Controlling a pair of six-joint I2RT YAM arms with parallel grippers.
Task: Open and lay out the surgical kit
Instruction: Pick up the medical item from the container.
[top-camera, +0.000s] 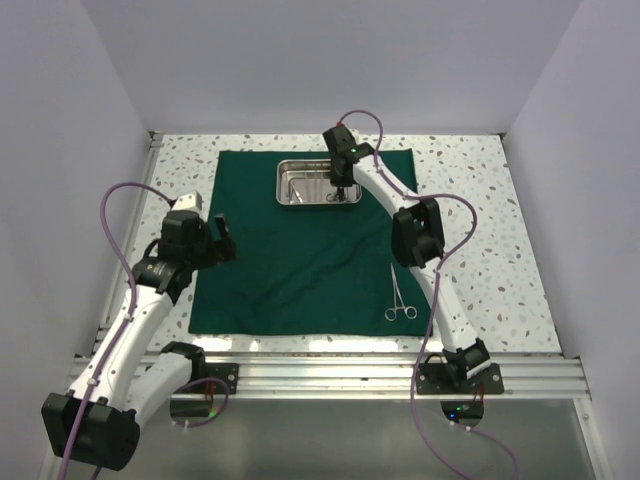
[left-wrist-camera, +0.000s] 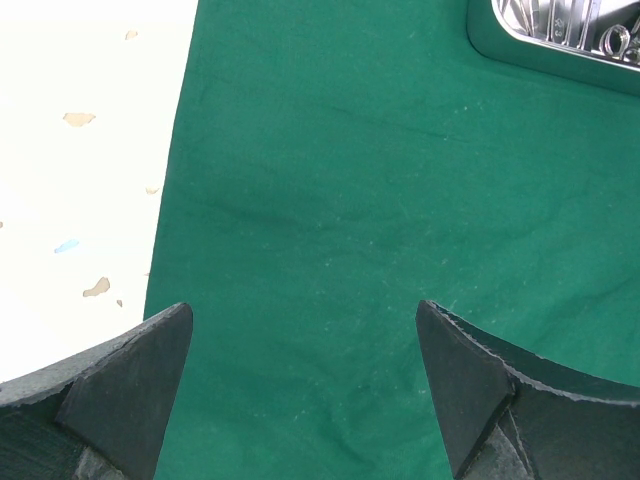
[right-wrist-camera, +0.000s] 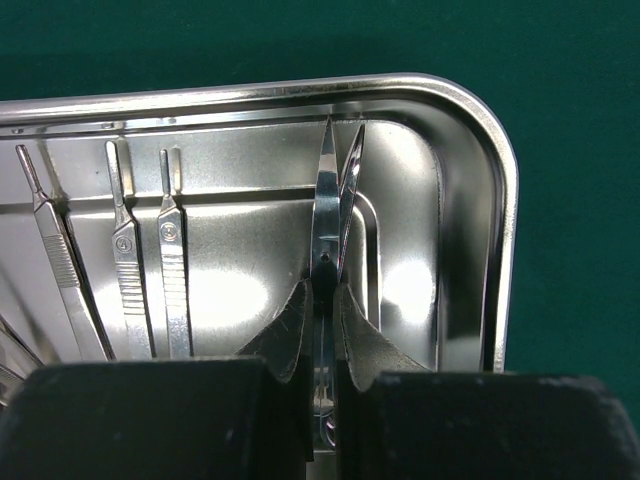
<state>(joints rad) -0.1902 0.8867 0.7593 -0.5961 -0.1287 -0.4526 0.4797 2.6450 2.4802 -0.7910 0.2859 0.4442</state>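
Cloth (top-camera: 300, 250) of dark green lies spread flat on the speckled worktop (top-camera: 480, 250), with the steel tray (top-camera: 318, 183) at its upper middle. Inside the tray, the right gripper (right-wrist-camera: 322, 300) is pinched tight on a scissor-like instrument (right-wrist-camera: 326, 200). The left gripper (left-wrist-camera: 305, 320) hangs wide apart and holds nothing, over the cloth's left edge. A clamp (top-camera: 399, 292) rests at the cloth's lower right.

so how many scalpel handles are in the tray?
3 scalpel handles showing in the steel tray, side by side left of the scissors in the right gripper: leftmost, middle, nearest the scissors. Others may be hidden behind the gripper body.
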